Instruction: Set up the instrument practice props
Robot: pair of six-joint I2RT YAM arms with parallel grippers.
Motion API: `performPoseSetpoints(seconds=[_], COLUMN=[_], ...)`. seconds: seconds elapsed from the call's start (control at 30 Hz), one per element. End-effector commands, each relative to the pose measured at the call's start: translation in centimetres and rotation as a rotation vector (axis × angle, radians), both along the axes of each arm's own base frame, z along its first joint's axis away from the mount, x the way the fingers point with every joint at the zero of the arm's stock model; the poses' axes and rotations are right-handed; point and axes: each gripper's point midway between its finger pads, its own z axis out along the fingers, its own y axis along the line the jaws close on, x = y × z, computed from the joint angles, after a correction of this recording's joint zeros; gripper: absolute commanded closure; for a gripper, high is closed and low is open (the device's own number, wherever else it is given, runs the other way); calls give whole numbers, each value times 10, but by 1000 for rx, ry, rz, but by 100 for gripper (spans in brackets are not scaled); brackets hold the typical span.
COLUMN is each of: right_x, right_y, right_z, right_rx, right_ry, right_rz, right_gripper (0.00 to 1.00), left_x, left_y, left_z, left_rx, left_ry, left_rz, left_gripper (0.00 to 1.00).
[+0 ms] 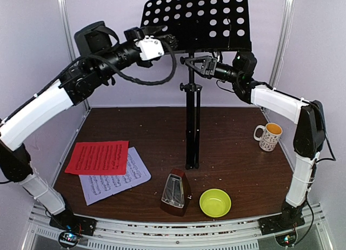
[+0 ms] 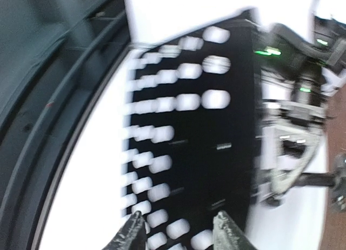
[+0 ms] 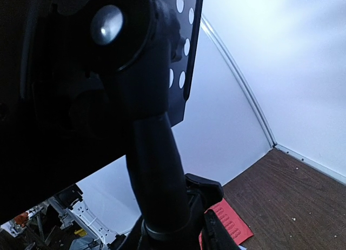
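The left fingers [image 2: 132, 234] are spread apart at the lower left corner of the music stand [image 1: 192, 126] desk, though I cannot tell if they touch it. The right fingers [image 1: 200, 65] are closed around the post just under that desk. The stand is upright mid-worktop [image 1: 232, 131] — the red sheet [image 1: 98, 157] partly overlaps the white sheet [image 1: 116, 180] at front left, with the metronome [image 1: 175, 193] in front of the stand's feet

Looks like a robot lab booth, not a music room. Plain white walls [image 1: 140, 96], metal corner posts [image 1: 282, 39], a brown table [image 1: 232, 147] boxed in, and two arms [image 1: 38, 112] bolted to a slotted rail [image 1: 178, 231] out front, cables hanging loose.
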Motion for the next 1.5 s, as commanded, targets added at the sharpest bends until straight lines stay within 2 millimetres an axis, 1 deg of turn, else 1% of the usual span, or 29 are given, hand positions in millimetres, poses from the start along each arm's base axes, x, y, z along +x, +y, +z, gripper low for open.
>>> performPoseSetpoints(seconds=[0.0,0.07,0.13,0.17,0.23,0.37,0.4,0.43,0.5,0.67,0.73,0.9,1.0,1.13,1.33,1.47], right_x=[-9,-7,-6,-6,-4,-3,-4,-3,-4,-5,-5,-10,-12,-13,-16,-15], right_y=[-40,-46,-52,-56,-63,-76,-80,-83,-87,-91,-93,-93,-91,-86,-81,-84], right_z=[97,102,108,110,114,122,124,126,128,131,133,137,138,137,134,131], right_rx=[185,186,189,194,205,224,230,238,246,229,233,232,219,201,163,160], right_ry=[-206,-223,-243,-251,-263,-286,-291,-292,-295,-300,-295,-296,-290,-273,-257,-235], right_rz=[-150,-191,-238,-261,-314,-411,-434,-458,-498,-630,-672,-763,-816,-871,-955,-1014], right_gripper=[100,100,100,100,100,100,100,100,100,100,100,100,100,100,100,100], left_x=[-20,-19,-15,-15,-7,9,15,20,28,49,56,70,76,82,87,78], left_y=[53,67,82,92,108,130,136,138,137,116,108,82,62,39,16,-12], left_z=[60,57,50,49,37,1,-11,-23,-48,-108,-127,-164,-184,-206,-226,-238], left_rx=[-250,-313,-390,-456,-549,-710,-744,-777,-814,-815,-838,-858,-857,-867,-870,-786], left_ry=[-79,-21,61,113,211,447,513,582,701,930,1018,1169,1261,1363,1433,1472], left_rz=[73,92,113,118,157,222,239,241,233,249,250,229,194,144,89,46], left_gripper=[52,51,49,49,48,45,45,44,44,41,40,36,34,31,29,32])
